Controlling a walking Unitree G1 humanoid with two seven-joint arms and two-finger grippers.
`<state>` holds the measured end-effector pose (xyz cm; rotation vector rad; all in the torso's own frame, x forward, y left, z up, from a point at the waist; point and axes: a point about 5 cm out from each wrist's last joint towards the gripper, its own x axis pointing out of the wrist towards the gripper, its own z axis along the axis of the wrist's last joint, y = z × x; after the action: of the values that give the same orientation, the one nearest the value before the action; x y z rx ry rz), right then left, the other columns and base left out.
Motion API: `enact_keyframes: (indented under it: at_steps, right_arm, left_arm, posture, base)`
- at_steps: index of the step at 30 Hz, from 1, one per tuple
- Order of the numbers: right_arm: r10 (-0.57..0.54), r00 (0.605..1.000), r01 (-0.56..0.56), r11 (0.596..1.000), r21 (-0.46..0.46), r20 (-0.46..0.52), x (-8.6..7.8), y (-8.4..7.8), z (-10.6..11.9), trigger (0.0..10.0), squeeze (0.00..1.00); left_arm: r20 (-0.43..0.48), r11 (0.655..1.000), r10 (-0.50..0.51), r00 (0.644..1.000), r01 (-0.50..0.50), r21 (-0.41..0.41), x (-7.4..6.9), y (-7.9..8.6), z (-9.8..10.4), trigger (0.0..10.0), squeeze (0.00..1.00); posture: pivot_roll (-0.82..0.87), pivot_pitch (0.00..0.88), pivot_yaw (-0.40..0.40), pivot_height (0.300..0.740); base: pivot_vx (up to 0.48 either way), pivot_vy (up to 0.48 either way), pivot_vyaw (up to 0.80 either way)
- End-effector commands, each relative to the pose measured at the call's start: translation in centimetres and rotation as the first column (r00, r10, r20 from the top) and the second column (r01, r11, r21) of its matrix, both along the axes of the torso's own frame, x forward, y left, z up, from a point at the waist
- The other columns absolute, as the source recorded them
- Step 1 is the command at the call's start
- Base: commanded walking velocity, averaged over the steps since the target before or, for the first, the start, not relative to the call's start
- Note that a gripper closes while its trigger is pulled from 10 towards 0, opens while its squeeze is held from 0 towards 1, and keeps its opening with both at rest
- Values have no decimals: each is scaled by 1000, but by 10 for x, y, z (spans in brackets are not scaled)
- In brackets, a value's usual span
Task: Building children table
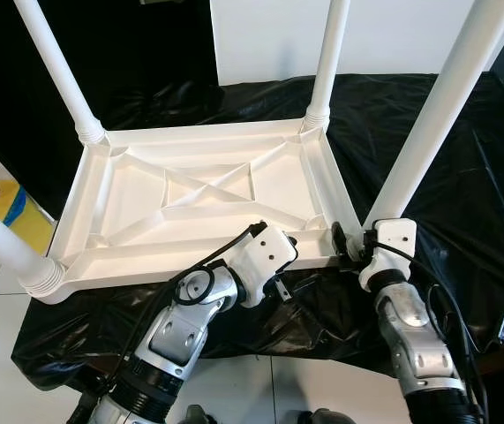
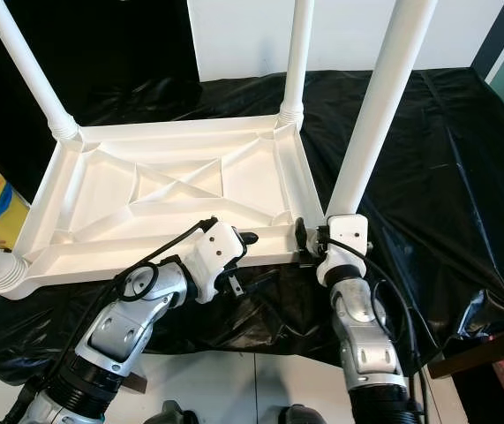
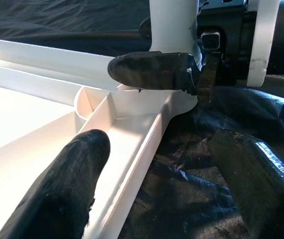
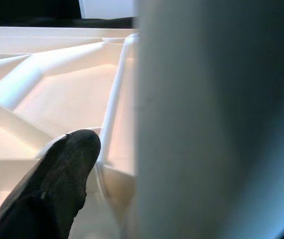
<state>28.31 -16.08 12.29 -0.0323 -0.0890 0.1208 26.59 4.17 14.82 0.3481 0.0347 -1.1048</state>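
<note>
At the upturned table's [image 1: 207,199] near-right corner, the right claw [image 2: 309,237] was open at the leg [image 1: 428,132] (left claw [image 3: 156,194] apart, straddling the rim).

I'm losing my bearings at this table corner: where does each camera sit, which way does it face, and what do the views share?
Left eye view: head, looking down on upturned tabletop; both arms show.
Right eye view: same scene; right gripper at near-right leg.
Left wrist view: along left gripper, straddling the tabletop rim.
Right wrist view: against that leg; one fingertip shows.
Shared: that leg and its corner.
</note>
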Motion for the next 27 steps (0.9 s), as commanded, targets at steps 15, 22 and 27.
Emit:
enact_keyframes:
  at_steps: [15,22,27]
  right_arm:
    - [356,933,-361,927,-103,-57,20,-8,9,10000,0]
    - [395,915,-402,908,-117,-79,21,-14,7,0,0]
    - [383,920,-390,913,-117,-81,18,-17,5,0,0]
  left_arm:
    - [-4,1000,27,1000,-27,6,-1,4,-2,10000,0]
    - [-7,1000,26,1000,-26,2,0,4,-3,10000,0]
    - [-4,1000,18,1000,-18,2,1,2,-2,10000,0]
  posture:
    - [16,77,-7,740]
    - [-4,87,-3,740]
    - [0,90,-3,740]
  base:
    - [0,0,0]
    - [0,0,0]
    - [0,0,0]
